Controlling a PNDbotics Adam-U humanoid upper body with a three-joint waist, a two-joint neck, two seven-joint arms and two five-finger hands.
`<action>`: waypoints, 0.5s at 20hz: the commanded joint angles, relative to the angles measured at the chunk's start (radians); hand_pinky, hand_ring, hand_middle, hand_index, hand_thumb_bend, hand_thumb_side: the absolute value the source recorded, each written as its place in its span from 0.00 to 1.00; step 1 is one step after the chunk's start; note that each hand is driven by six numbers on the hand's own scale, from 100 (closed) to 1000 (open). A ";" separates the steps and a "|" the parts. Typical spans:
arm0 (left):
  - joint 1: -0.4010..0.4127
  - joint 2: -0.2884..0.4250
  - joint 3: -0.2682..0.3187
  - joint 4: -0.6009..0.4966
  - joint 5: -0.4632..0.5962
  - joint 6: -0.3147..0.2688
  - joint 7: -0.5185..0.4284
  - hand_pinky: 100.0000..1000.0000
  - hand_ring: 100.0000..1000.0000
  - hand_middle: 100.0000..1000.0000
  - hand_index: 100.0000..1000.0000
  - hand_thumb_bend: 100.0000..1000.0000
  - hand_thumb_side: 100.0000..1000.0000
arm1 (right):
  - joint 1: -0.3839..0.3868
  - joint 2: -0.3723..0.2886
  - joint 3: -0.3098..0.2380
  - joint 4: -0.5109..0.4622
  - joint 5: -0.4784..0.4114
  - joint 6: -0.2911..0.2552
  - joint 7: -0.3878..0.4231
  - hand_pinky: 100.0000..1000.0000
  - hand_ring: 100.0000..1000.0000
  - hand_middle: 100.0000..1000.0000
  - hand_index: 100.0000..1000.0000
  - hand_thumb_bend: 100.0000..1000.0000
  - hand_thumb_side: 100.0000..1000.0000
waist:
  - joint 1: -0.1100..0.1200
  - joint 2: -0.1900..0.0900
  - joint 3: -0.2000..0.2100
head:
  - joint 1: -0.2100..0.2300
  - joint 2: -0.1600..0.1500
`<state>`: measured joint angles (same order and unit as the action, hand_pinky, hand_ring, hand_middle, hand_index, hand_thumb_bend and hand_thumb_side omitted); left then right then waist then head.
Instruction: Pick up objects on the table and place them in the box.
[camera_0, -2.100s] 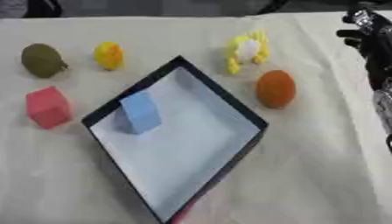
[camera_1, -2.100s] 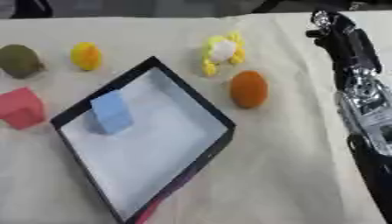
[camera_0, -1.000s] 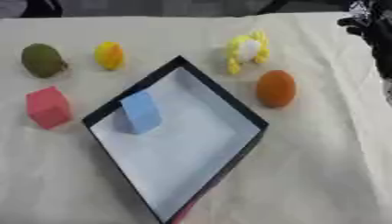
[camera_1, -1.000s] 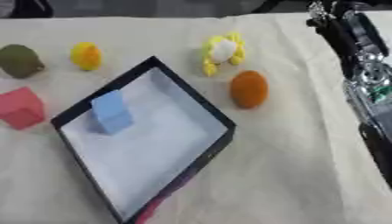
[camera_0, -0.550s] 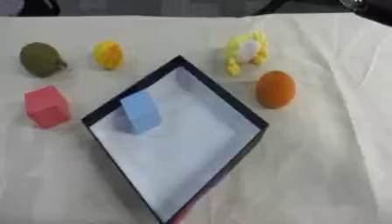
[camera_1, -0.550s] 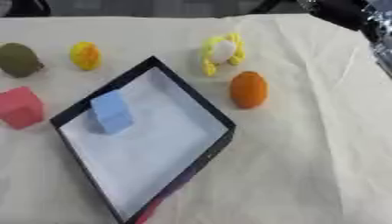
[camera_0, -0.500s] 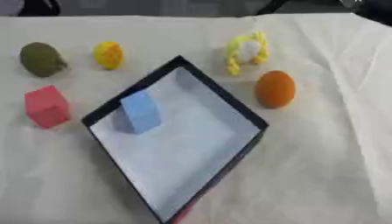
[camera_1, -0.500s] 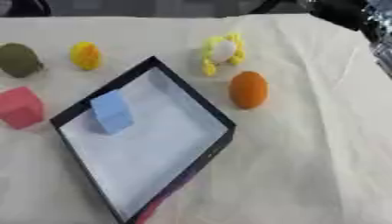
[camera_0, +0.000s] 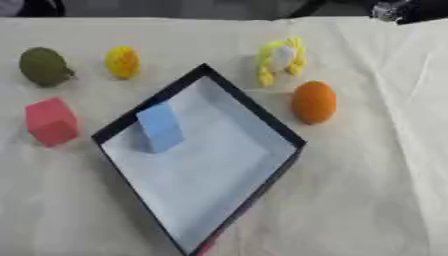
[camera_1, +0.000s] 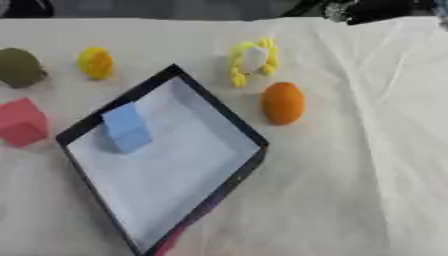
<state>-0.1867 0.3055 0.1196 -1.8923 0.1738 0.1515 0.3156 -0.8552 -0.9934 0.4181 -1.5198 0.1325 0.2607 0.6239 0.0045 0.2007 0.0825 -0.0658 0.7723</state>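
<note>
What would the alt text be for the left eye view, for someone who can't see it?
A dark-walled box sits on a cream cloth with a blue block inside. Around it lie a red cube, an olive ball, a yellow ball, a yellow-and-white toy and an orange ball.

A box (camera_0: 262, 125) sits turned cornerwise near the middle of the cloth-covered counter (camera_0: 376, 190), one corner pointing to the far edge. Inside it, in its left corner, stands a cube (camera_0: 160, 127). Outside the box, just left of that corner, lies a second cube (camera_0: 51, 121). Behind that, toward the far left, rest a roundish fruit (camera_0: 44, 66) and, right of it, a small ball (camera_0: 123, 62). Right of the box's far corner lies a ring-shaped toy (camera_0: 281, 60), and nearer, beside the box's right wall, a ball.
</note>
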 joint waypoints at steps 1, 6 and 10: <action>-0.003 0.029 0.002 -0.011 -0.009 -0.002 -0.004 0.91 0.74 0.77 0.82 0.12 0.83 | -0.054 0.007 0.011 0.045 0.062 -0.093 0.179 0.88 0.83 0.78 0.86 0.00 0.79 | -0.013 -0.038 -0.002 | 0.000 -0.002; -0.001 0.027 -0.001 -0.009 -0.010 -0.002 -0.006 0.91 0.74 0.77 0.82 0.11 0.83 | -0.104 0.046 0.034 0.115 0.121 -0.201 0.280 0.88 0.83 0.79 0.87 0.00 0.80 | -0.014 -0.038 -0.004 | 0.003 -0.002; 0.001 0.025 -0.003 -0.008 -0.010 0.000 -0.009 0.91 0.74 0.77 0.82 0.11 0.84 | -0.111 0.062 0.066 0.142 0.137 -0.229 0.283 0.87 0.83 0.81 0.88 0.00 0.81 | -0.015 -0.037 -0.001 | 0.003 -0.002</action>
<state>-0.1831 0.3081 0.1171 -1.8917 0.1712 0.1519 0.3105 -0.9447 -0.9148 0.4863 -1.3844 0.2601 0.0433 0.9047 0.0029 0.2005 0.0810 -0.0649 0.7723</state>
